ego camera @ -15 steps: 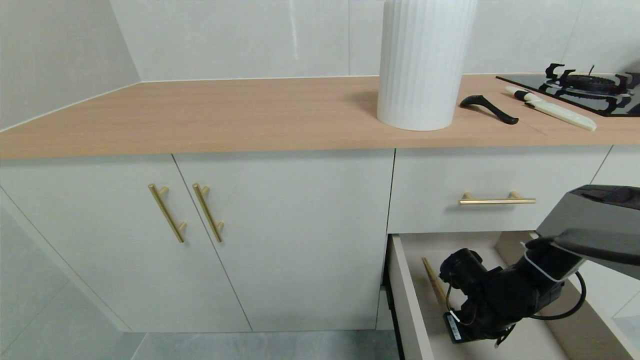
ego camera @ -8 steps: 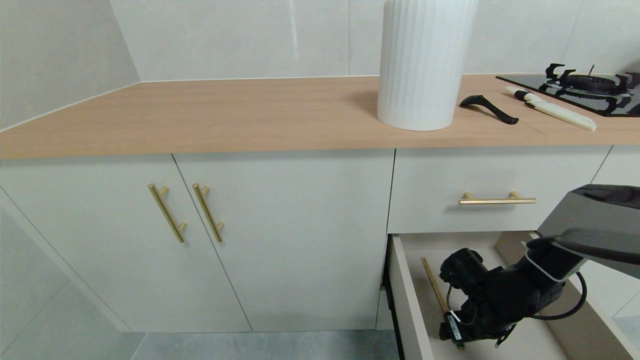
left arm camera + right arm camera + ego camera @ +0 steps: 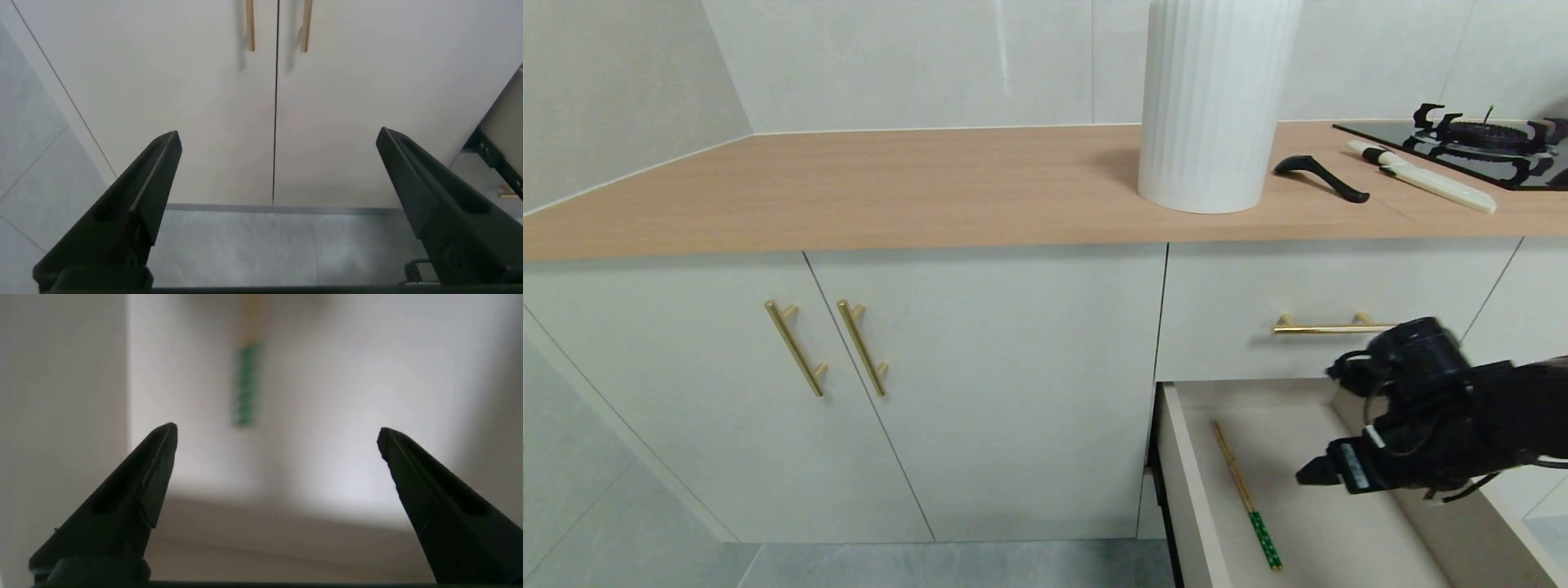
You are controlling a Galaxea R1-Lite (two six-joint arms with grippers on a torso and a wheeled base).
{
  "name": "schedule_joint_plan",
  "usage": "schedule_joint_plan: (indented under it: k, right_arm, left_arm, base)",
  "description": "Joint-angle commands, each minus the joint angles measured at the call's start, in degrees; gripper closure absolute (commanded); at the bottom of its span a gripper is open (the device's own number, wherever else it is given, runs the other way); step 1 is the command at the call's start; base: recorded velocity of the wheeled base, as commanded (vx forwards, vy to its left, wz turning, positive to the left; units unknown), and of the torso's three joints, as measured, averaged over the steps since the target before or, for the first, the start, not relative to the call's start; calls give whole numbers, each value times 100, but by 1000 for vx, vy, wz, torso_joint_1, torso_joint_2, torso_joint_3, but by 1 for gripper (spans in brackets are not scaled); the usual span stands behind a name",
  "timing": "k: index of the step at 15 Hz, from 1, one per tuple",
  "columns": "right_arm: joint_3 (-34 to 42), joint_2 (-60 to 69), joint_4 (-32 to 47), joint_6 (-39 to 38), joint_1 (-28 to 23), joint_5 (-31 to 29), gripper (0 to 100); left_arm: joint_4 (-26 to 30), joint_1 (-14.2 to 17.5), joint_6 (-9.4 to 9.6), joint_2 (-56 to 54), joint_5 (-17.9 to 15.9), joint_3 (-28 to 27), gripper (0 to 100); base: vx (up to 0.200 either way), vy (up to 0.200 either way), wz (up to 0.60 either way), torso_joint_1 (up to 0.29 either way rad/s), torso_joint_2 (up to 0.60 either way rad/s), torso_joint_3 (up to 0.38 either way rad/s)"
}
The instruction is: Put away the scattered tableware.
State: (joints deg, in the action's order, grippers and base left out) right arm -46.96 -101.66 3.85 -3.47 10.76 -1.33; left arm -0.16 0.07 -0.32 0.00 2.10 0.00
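Pulled my right end effector (image 3: 1319,472) up out of the drawer (image 3: 1186,490), jaws wide open, and the chopsticks (image 3: 1245,494) are lying on its floor, so that piece looks put away.

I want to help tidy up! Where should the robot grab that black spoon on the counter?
Best grab the black spoon by its slim handle, near the middle, coming straight down from above. It lies flat on the counter, and the tall white jar stands close by its bowl end, so the handle side looks roomier.
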Motion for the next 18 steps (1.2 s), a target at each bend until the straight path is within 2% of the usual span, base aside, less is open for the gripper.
schedule_joint_plan:
  k: [1, 7, 10, 14, 18]
  right_arm:
    - [-24, 1473, 142, 462, -936, 370, 0]
    - [2, 1895, 160, 637, -971, 379, 0]
    - [38, 2053, 168, 734, -971, 405, 0]
    - [73, 2168, 168, 796, -971, 440, 0]
    - [73, 2168, 168, 796, -962, 440, 0]
  left_arm:
    - [-2, 1, -3, 9, 1, 0, 0]
    - [-2, 1, -3, 9, 1, 0, 0]
    - [-2, 1, -3, 9, 1, 0, 0]
    - [-2, 1, -3, 9, 1, 0, 0]
    - [-2, 1, -3, 9, 1, 0, 0]
  base:
    - [0, 0, 0, 0, 0, 0]
    - [0, 0, 0, 8, -24, -11]
    - [0, 0, 0, 106, -250, -230]
    - [0, 0, 0, 88, -499, -284]
    - [0, 0, 0, 256, -467, -272]
